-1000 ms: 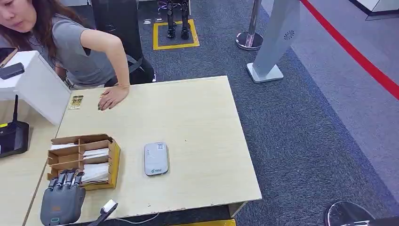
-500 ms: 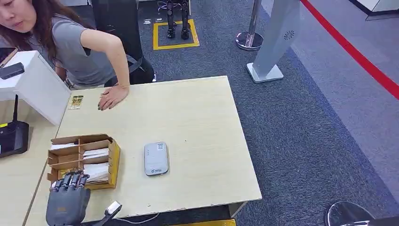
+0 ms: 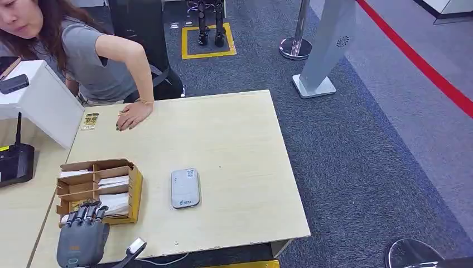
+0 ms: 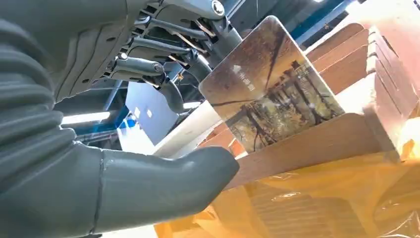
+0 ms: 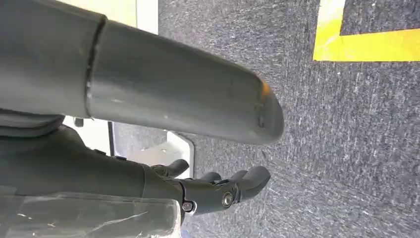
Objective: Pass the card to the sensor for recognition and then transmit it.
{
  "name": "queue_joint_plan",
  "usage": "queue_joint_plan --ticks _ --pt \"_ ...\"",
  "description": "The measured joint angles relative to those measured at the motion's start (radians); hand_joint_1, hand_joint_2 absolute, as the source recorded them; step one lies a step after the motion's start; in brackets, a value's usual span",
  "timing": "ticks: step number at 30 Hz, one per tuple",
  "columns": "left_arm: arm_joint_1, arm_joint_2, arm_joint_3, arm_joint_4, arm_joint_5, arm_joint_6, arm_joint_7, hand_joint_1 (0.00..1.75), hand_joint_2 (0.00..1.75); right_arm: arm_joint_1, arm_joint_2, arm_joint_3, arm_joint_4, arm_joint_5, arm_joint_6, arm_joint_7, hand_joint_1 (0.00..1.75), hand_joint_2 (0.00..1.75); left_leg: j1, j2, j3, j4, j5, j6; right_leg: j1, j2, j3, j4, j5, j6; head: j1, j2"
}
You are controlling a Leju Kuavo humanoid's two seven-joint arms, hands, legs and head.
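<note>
Card (image 4: 270, 94) stands in the box (image 3: 134, 190), touching the left hand's (image 3: 82, 240) dark fingers (image 4: 148, 64); grip unclear.

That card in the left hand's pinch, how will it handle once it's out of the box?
The card looks thin, flat and glossy, so probably stiff but slippery between the left hand's fingers. Likely very light. It stands in the cardboard box and may snag on a divider.
</note>
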Motion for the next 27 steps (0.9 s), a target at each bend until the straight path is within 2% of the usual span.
queue_joint_plan --ticks 4,6,14,17,18,19,20,27 --pt "-0.003 -0.005 0.000 0.004 0.000 0.001 -0.002 0.61 1.75 0.000 0.000 0.000 0.000 0.000 0.000 -0.003 0.00 0.00 0.000 0.000 0.000 0.000 0.000 0.000 0.000 0.000 0.000 0.000 0.000 0.000 0.000 0.000" --pt "-0.004 -0.007 0.000 0.006 0.000 0.003 -0.002 0.66 1.75 0.000 0.000 0.000 0.000 0.000 0.001 -0.005 0.00 0.00 0.000 0.000 0.000 0.000 0.000 0.000 0.000 0.000 0.000 0.000 0.000 0.000 0.000 0.000" --pt "-0.011 -0.018 0.000 0.011 0.000 0.003 -0.002 0.68 1.75 -0.001 0.000 0.000 0.000 0.003 0.000 -0.006 0.00 0.00 0.000 0.000 0.000 0.000 0.000 0.000 0.000 0.000 0.000 0.000 0.000 0.000 0.000 0.000" --pt "-0.012 -0.023 0.000 0.012 0.000 0.006 -0.003 0.77 1.75 -0.001 0.000 0.000 0.000 0.003 0.000 -0.006 0.00 0.00 0.000 0.000 0.000 0.000 0.000 0.000 0.000 0.000 0.000 0.000 0.000 0.000 0.000 0.000" --pt "-0.012 -0.024 0.000 0.013 0.000 0.006 -0.003 0.94 1.75 -0.001 0.000 0.000 0.000 0.003 0.000 -0.006 0.00 0.00 0.000 0.000 0.000 0.000 0.000 0.000 0.000 0.000 0.000 0.000 0.000 0.000 0.000 0.000" --pt "-0.013 -0.026 0.000 0.015 0.000 0.006 -0.005 1.48 1.75 -0.001 0.000 0.000 0.000 0.003 0.000 -0.007 0.00 0.00 0.000 0.000 0.000 0.000 0.000 0.000 0.000 0.000 0.000 0.000 0.000 0.000 0.000 0.000" --pt "-0.013 -0.028 0.000 0.016 0.000 0.007 -0.008 1.75 1.75 -0.001 0.000 0.000 0.000 0.003 0.000 -0.009 0.00 0.00 0.000 0.000 0.000 0.000 0.000 0.000 0.000 0.000 0.000 0.000 0.000 0.000 0.000 0.000" --pt "-0.017 -0.040 0.000 0.021 0.000 0.018 -0.030 1.75 1.75 -0.002 0.000 0.000 0.000 0.003 0.000 -0.021 0.00 0.00 0.000 0.000 0.000 0.000 0.000 0.000 0.000 0.000 0.000 0.000 0.000 0.000 0.000 0.000"
